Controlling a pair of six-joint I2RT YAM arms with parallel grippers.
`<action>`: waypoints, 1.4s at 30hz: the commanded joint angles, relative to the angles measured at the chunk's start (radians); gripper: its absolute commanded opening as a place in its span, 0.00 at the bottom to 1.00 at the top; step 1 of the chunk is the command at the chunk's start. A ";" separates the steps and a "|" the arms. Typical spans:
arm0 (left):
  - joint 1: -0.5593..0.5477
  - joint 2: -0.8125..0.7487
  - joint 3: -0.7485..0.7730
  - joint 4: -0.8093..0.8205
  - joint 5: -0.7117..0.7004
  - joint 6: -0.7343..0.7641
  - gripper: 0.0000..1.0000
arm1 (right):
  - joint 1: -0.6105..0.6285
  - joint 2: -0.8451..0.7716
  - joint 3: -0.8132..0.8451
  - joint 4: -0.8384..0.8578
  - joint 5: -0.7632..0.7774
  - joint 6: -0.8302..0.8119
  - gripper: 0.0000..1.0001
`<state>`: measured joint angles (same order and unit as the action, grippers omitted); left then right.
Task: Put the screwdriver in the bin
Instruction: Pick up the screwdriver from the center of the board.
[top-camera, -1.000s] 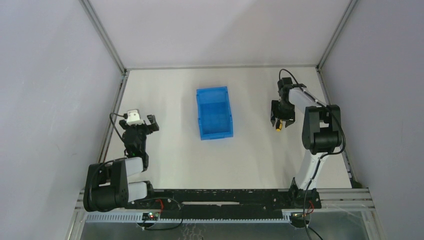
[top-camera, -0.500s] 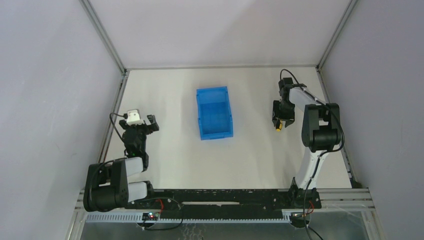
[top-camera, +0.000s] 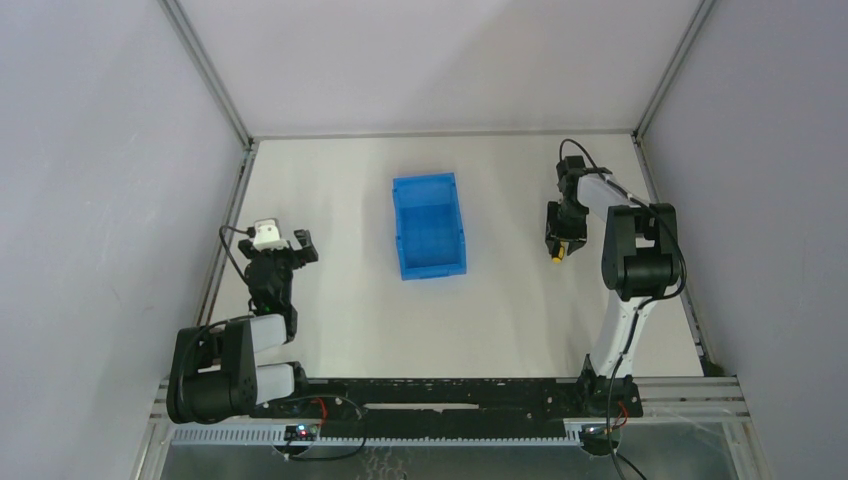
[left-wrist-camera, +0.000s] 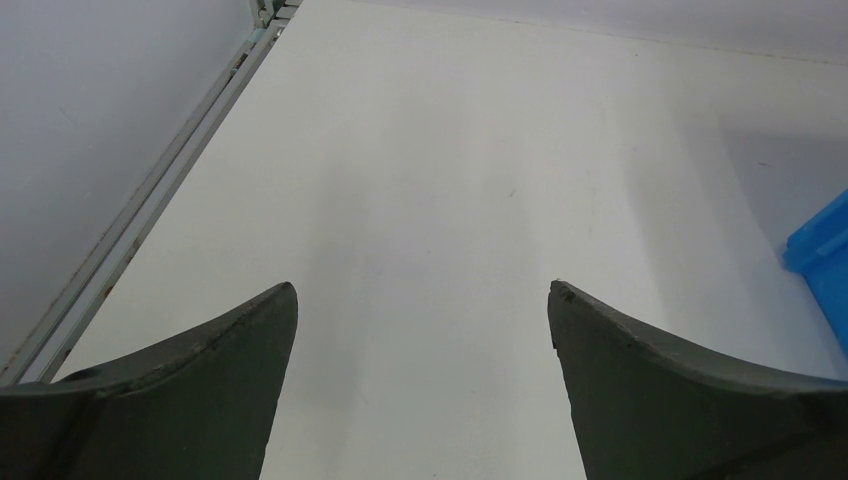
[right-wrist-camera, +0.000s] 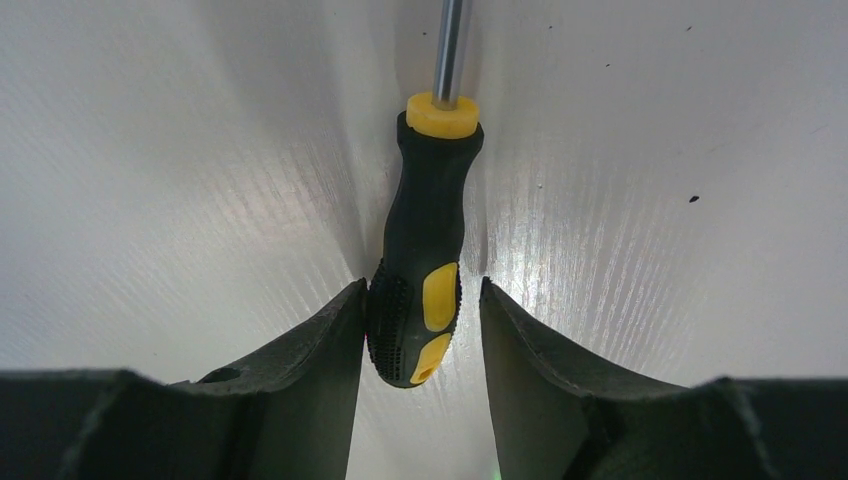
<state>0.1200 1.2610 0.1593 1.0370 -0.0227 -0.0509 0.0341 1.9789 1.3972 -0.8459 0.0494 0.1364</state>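
Right wrist cam gives us the best look. The right gripper (right-wrist-camera: 420, 284) is down at the table with one finger on each side of the butt end of the screwdriver (right-wrist-camera: 425, 230). One finger looks like it's touching the black grip, and the other has a sliver of table showing beside it. So we'd call the fingers narrowly parted around the handle and not pinching it yet.

The screwdriver lies flat, and its shaft runs straight out ahead of the fingertips. We reckon that's why the hand is lined up along it: the fat rubbery handle gives a better hold than the thin shaft.

Further out, the bin (top-camera: 398, 230) sits well apart on that hand's left, with open table (top-camera: 330, 200) between them. It'll take a lift and a carry across.

The left gripper (left-wrist-camera: 421, 288) has its fingers spread wide with nothing between them. It hangs over bare table, and only a blue corner of the bin shows off to its right. We'd guess it's just parked.

The count is one screwdriver, one bin, and two grippers with two fingers each.
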 joint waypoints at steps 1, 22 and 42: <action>-0.005 -0.008 0.011 0.055 -0.002 0.019 1.00 | -0.008 0.011 0.036 0.008 -0.008 -0.003 0.53; -0.004 -0.007 0.010 0.055 -0.002 0.020 1.00 | -0.011 0.016 0.027 0.010 -0.015 0.000 0.28; -0.005 -0.008 0.010 0.054 -0.002 0.020 1.00 | -0.010 -0.082 0.047 -0.027 0.007 0.004 0.00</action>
<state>0.1200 1.2610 0.1593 1.0370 -0.0223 -0.0509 0.0277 1.9770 1.4017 -0.8528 0.0380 0.1371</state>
